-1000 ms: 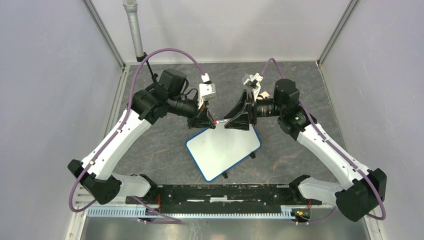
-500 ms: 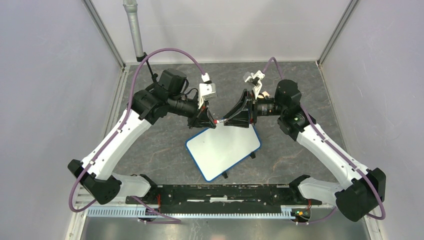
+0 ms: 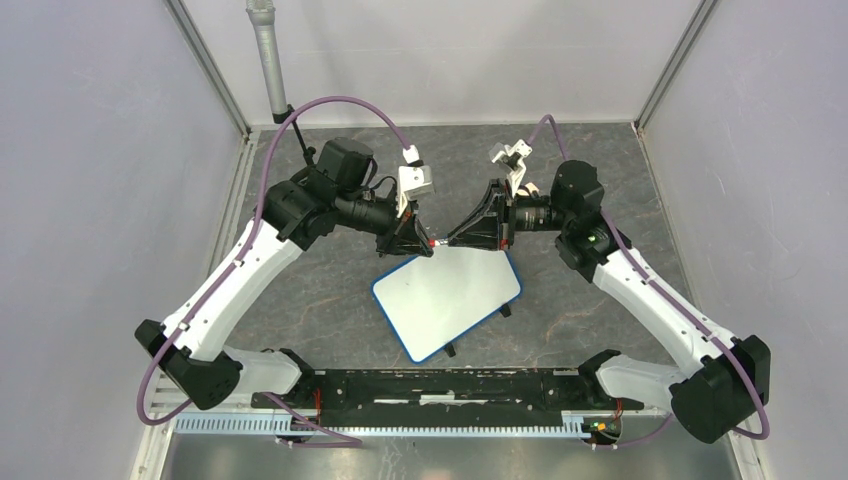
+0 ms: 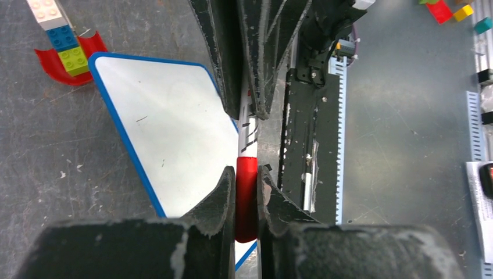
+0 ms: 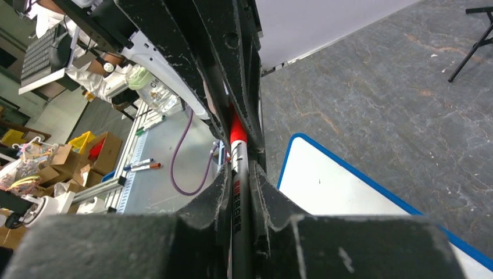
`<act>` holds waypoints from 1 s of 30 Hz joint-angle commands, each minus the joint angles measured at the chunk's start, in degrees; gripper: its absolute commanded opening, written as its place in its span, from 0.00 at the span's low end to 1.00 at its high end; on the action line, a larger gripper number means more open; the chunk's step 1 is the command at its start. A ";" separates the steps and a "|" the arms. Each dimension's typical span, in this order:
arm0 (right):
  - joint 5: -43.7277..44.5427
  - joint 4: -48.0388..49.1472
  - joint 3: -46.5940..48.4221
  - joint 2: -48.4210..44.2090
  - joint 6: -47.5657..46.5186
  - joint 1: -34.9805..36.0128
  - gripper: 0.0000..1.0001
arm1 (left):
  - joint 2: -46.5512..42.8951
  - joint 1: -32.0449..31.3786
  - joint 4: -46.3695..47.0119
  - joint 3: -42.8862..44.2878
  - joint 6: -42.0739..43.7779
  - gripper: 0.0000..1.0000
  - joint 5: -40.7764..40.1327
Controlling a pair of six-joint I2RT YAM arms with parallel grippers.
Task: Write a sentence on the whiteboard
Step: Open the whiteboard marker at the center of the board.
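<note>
Top external view showed us the whiteboard (image 3: 447,300) lying flat near the middle of the table (image 3: 330,300). It was turned at a slant, so one rounded corner pointed at the near edge. Its face was white and its rim was blue. Both arms reached in over the board's far edge, and the left gripper (image 3: 424,244) and the right gripper (image 3: 458,241) met there tip to tip. A marker (image 3: 436,243) ran straight between them, just above the board's far edge. From the left wrist we saw the left gripper's fingers squeezed tight on the red cap (image 4: 246,192) at one end of the marker. The marker's white body went on past the cap into the other gripper's black fingers. From the right wrist we saw the right gripper's fingers pressed on both sides of that white body, with the cap sticking out beyond them. The left wrist view also showed some toy bricks (image 4: 61,38) on the table, close to one corner of the board.
</note>
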 commanded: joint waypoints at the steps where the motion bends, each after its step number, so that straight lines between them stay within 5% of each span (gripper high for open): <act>1: -1.34 1.78 0.16 -0.93 0.79 0.39 0.11 | -0.44 0.45 4.34 0.28 -3.39 0.02 -0.64; 3: -1.40 1.59 0.07 -0.94 0.51 0.34 0.00 | -0.40 0.39 4.39 -0.01 -3.35 0.02 -0.96; 10: -3.25 -1.96 0.68 -0.51 -1.30 -4.65 0.00 | -1.99 2.59 2.05 -2.42 -1.25 0.02 -0.15; 21: -6.87 -14.89 3.35 -0.17 -12.64 -19.16 0.00 | -6.07 14.63 -3.95 -6.81 7.59 0.02 1.27; 30: -1.91 -34.72 8.51 0.50 -33.51 -20.80 0.00 | -7.00 20.40 -2.87 -18.72 13.77 0.02 -23.05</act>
